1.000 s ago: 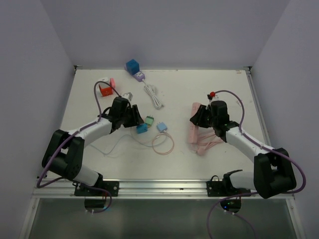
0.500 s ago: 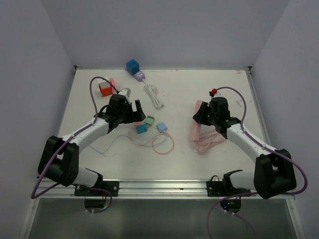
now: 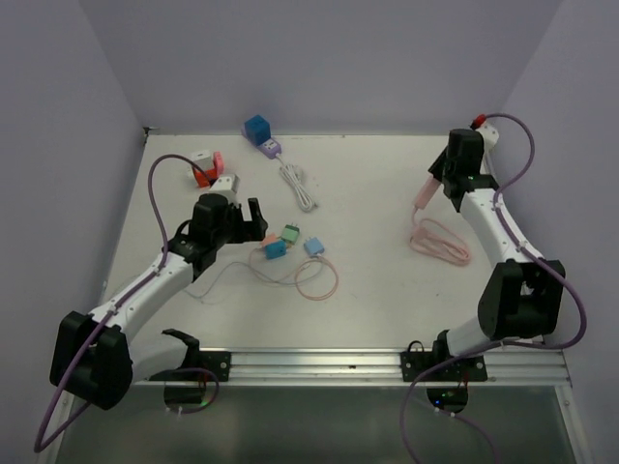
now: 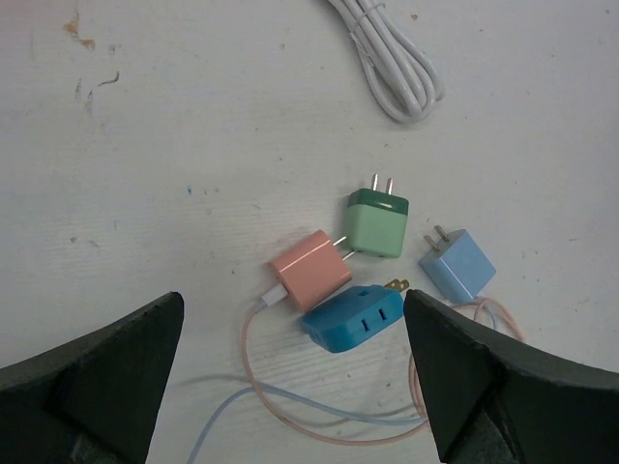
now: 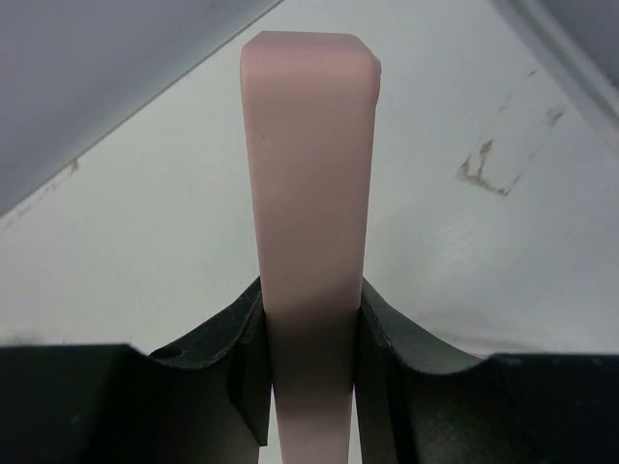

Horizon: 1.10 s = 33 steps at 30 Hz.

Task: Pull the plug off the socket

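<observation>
- Found the left jaws spread wide and holding nothing, poised low over a huddle of loose plugs just left of the counter's (image 3: 368, 193) middle.
- Counted four there: pink plug (image 4: 311, 269), green plug (image 4: 377, 224), dark blue plug (image 4: 353, 317) and pale blue plug (image 4: 456, 266), with the first three touching or nearly so and the prongs of all bare.
- Placed that huddle at about 4 o'clock from the left jaws in the overhead view, and dead ahead at 12 o'clock in the left wrist view.
- Found the right jaws narrow, clamped on the pink power strip (image 5: 311, 193), lifted off the counter at 2 o'clock.
- Read the strip's long axis as running roughly 1 to 7 o'clock overhead, with its pink cable (image 3: 443, 242) looped on the counter below.
- Saw no plug on the part of the strip in view; judged plug and socket already apart, though could not tell which plug had sat there.
- Judged the left arm far nearer the plugs and the right arm well apart from them.
- Noted a white, scuffed counter, a white cable (image 4: 392, 68) at 12 o'clock, and plain pale walls (image 3: 319, 58) on three sides.
</observation>
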Each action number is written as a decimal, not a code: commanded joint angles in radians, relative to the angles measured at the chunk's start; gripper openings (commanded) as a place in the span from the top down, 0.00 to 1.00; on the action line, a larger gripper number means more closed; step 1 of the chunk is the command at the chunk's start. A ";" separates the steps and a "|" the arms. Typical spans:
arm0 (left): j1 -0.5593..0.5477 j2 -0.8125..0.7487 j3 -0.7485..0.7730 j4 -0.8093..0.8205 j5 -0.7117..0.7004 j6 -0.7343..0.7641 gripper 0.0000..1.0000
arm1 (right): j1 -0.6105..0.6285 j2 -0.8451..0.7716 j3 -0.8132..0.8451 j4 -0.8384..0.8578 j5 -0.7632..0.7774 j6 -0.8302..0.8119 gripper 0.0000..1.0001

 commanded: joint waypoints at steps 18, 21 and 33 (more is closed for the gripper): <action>0.006 -0.060 -0.045 0.055 -0.067 0.026 0.00 | -0.124 0.145 -0.185 0.257 0.072 0.519 1.00; 0.008 -0.064 -0.041 0.052 -0.063 0.013 0.00 | -0.128 0.156 -0.220 0.250 0.067 0.570 0.95; 0.008 0.034 0.105 -0.019 -0.089 -0.050 0.00 | -0.130 0.053 -0.273 0.047 0.030 0.526 0.36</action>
